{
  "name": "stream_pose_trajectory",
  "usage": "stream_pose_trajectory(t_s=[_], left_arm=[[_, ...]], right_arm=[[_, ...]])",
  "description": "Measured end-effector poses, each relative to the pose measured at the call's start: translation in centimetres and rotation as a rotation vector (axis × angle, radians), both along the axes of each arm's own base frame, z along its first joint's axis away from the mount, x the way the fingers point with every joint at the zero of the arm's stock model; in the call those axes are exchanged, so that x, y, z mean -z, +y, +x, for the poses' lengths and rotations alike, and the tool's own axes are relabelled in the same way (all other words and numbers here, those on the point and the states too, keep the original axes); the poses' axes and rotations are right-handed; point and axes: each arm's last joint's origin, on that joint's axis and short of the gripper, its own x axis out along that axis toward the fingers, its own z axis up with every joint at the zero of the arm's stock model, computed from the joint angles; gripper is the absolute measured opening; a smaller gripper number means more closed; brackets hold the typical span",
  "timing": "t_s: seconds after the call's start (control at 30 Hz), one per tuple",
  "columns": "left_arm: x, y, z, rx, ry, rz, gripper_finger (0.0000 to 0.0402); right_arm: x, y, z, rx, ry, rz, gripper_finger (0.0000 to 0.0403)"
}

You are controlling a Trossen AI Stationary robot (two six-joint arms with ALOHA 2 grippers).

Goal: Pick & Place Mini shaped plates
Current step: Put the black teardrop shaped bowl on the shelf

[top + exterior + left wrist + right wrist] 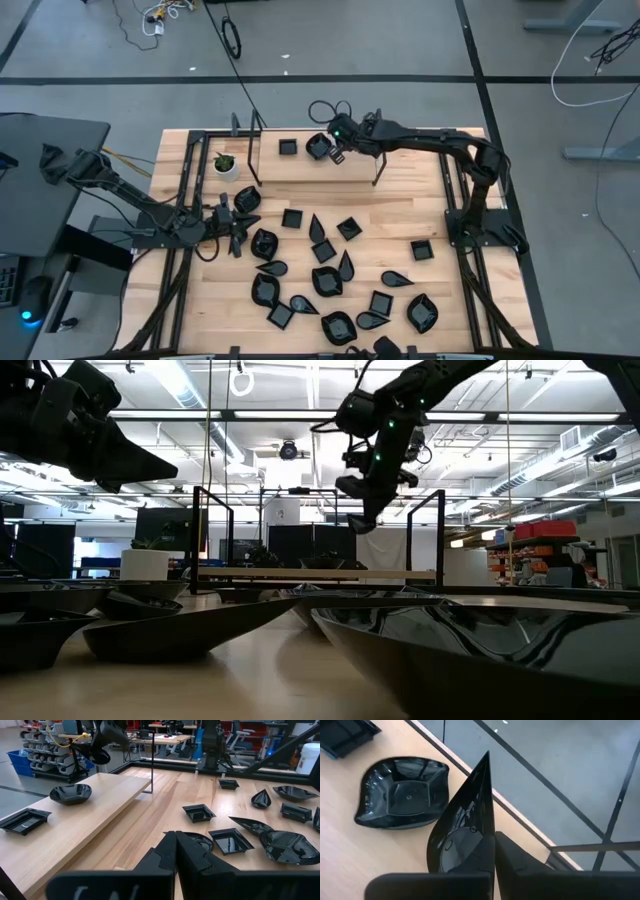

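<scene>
Wooden desk (400,255) fills the middle of a workshop with a grey floor, and a raised wooden shelf (300,165) on a black frame runs along its far edge. Scattered black plates (330,280) cover the near half of the desk, with more toward its near edge. On the shelf already sit a rounded plate (400,792) and a square plate (288,147), with a small potted plant (226,163) at the shelf's left end.

The right gripper (337,152) hangs over the shelf just beside the rounded plate. Its jaws are closed on the rim of a teardrop plate (465,825), held up off the wood. The left gripper (175,855) waits raised at the desk's left edge, jaws closed and empty, next to the nearest plates.

The step in hand looks like setting the teardrop plate down on the shelf. To do it well, the arm probably needs to lower until the plate's base meets the wood, on bare shelf clear of the rounded plate, and away from the shelf's far edge, which lies close by in the right wrist view. Opening only once the plate rests flat should stop it tipping or sliding.

The teardrop plate hangs tilted, nearly on edge. Its long axis runs straight out from the jaws, with the pointed tip leading away from the gripper toward the shelf's far edge.
</scene>
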Motion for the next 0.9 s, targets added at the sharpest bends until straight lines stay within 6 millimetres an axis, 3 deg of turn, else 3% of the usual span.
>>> stream_pose_trajectory(t_s=[0.13, 0.3, 0.67, 0.9], left_arm=[[0.0, 0.0, 0.0, -0.009, -0.002, 0.001, 0.0007], [-0.1, 0.3, 0.1, -0.028, -0.010, -0.003, 0.0007], [-0.2, 1.0, 0.4, -0.055, -0.015, -0.012, 0.0007], [-0.2, 1.0, 0.5, -0.039, -0.014, -0.018, 0.0007]], right_arm=[[-1.3, -0.5, -0.1, 0.040, -0.023, 0.017, 0.0001], [-1.5, -0.5, 0.0, 0.035, -0.037, 0.030, 0.0001], [3.4, -1.0, 1.2, -0.001, 0.150, 0.090, 0.0000], [4.3, -1.5, 1.0, -0.003, 0.173, 0.145, 0.0000]])
